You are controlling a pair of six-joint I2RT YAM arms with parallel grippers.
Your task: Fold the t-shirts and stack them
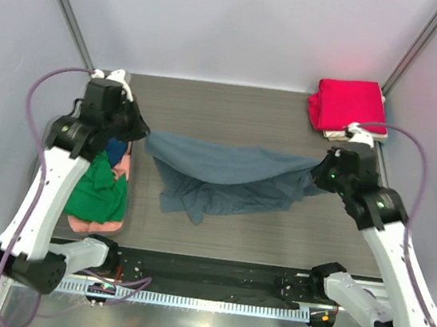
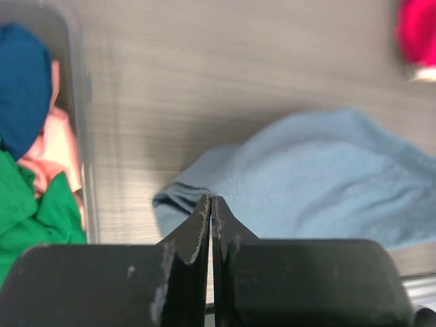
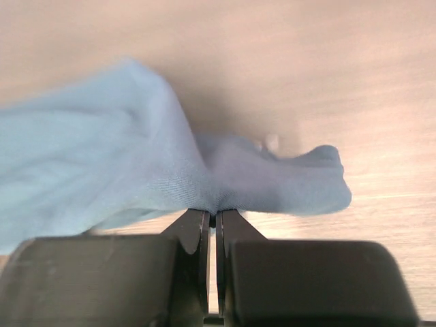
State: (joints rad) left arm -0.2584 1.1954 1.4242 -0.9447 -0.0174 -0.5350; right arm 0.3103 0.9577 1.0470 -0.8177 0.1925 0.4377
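The slate grey-blue t-shirt is stretched across the middle of the table, lifted at both ends while its lower part sags in loose folds onto the surface. The left gripper has its jaws pressed together on the shirt's left edge. The right gripper is clamped just as tightly on a bunched corner at the shirt's right end. At the far right corner a folded red t-shirt lies on top of a cream shirt. At the table's left edge the clear plastic bin holds a green shirt, a navy shirt and a salmon-pink shirt, crumpled together.
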